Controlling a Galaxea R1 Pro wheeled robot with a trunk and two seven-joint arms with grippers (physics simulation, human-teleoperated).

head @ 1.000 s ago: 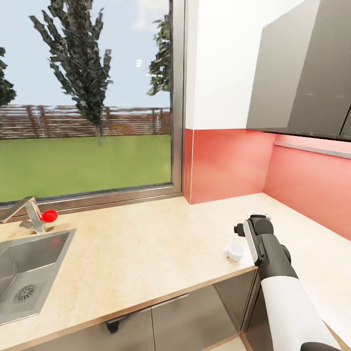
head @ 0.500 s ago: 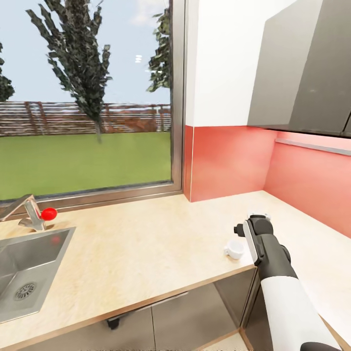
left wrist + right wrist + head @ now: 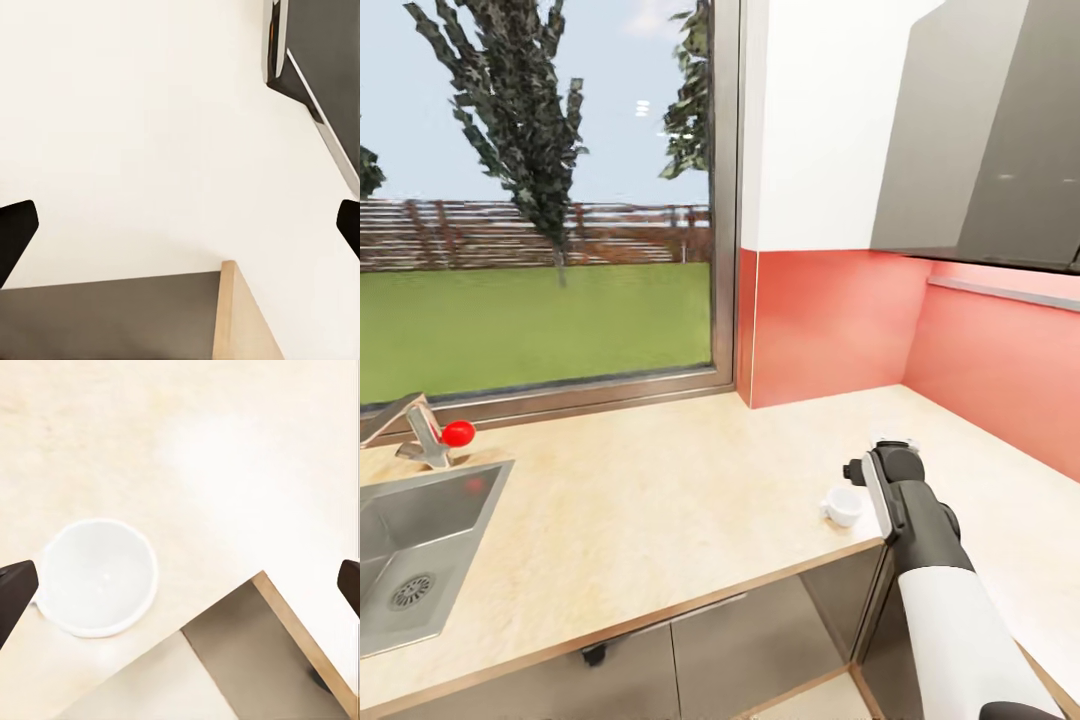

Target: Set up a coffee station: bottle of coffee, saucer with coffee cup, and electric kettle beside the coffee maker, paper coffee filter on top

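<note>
- While the right claw (image 3: 180,585) hangs spread over the counter (image 3: 660,500), the coffee cup (image 3: 843,505) stands near the counter's front edge, just beside it and ungrasped.
- Fetching the cup seems the step in hand; next, centre above it, descend, pinch.
- Left claw (image 3: 180,229) is spread too, empty.
- Sink (image 3: 420,560), window, red backsplash surround.

My matt grey-and-white right arm (image 3: 930,560) reaches over the pale speckled wood-look countertop (image 3: 660,510). The small white cup (image 3: 844,505) looks smooth and glazed. The brushed steel sink (image 3: 410,550) gleams, and the dark grey wall cabinets (image 3: 990,140) look glossy.
</note>
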